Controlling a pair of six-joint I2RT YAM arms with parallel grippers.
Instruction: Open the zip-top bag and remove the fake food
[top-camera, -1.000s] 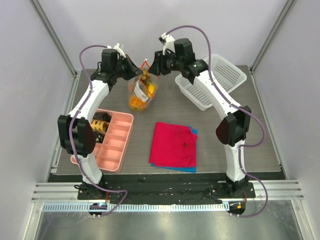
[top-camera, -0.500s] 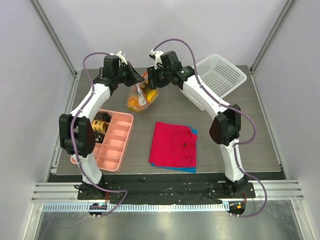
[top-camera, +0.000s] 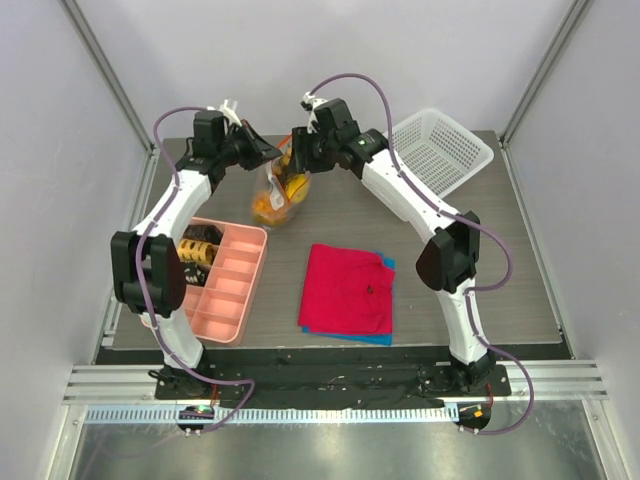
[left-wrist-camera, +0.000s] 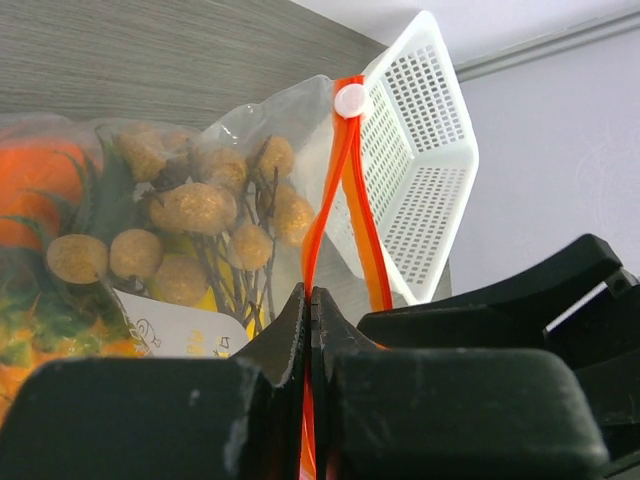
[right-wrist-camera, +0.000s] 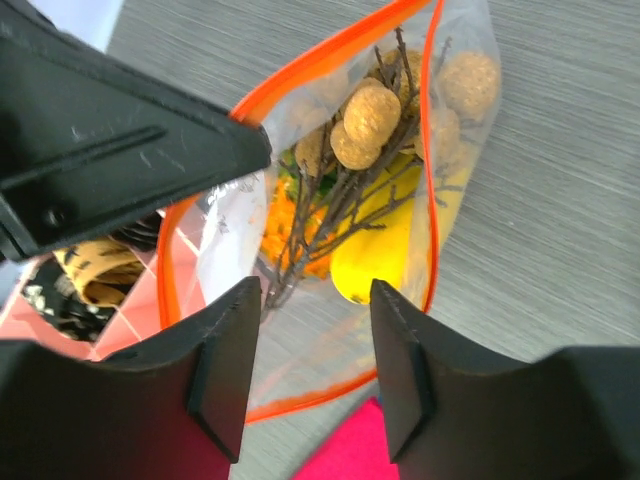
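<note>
Zip-top bag (top-camera: 276, 194) between left fingers (left-wrist-camera: 272, 352), below right fingers (right-wrist-camera: 226, 362)

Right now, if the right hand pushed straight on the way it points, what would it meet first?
Probably the twiggy bunch of brown balls inside the open zip-top bag, with the yellow fruit just beside it. Depth is hard to judge from this view.

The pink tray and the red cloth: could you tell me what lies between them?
Only bare tabletop separates pink tray and red cloth, per the top view.
</note>
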